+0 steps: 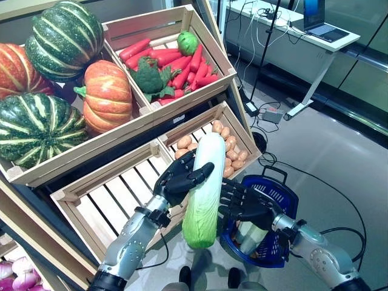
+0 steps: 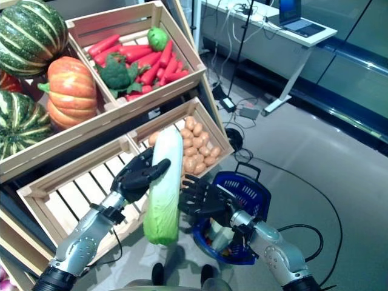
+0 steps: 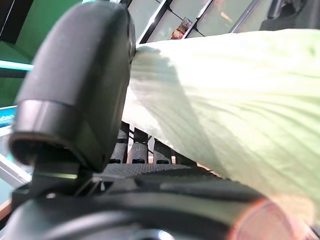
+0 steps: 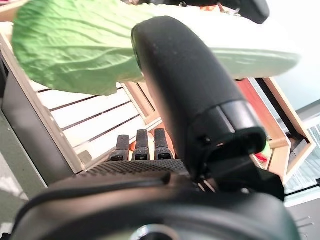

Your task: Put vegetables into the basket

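A long napa cabbage (image 1: 205,194), white on top and green below, hangs upright in the air in front of the shelf. My left hand (image 1: 182,176) is curled round its upper half, with the thumb (image 3: 75,85) over the cabbage (image 3: 225,100) and the fingers under it. My right hand (image 1: 248,206) rests against its right side, fingers spread and fairly straight; in the right wrist view the cabbage (image 4: 75,45) lies past the thumb (image 4: 185,85). The blue basket (image 1: 285,200) stands on the floor just right of the cabbage, under my right hand, with a pale vegetable (image 1: 248,233) inside.
An empty slatted crate (image 1: 115,200) sits behind the cabbage, a crate of potatoes (image 1: 227,145) to its right. Above are a crate of carrots (image 1: 176,60) with broccoli, and pumpkins (image 1: 106,94). A desk (image 1: 303,36) stands far right. Purple onions (image 1: 15,270) lie lower left.
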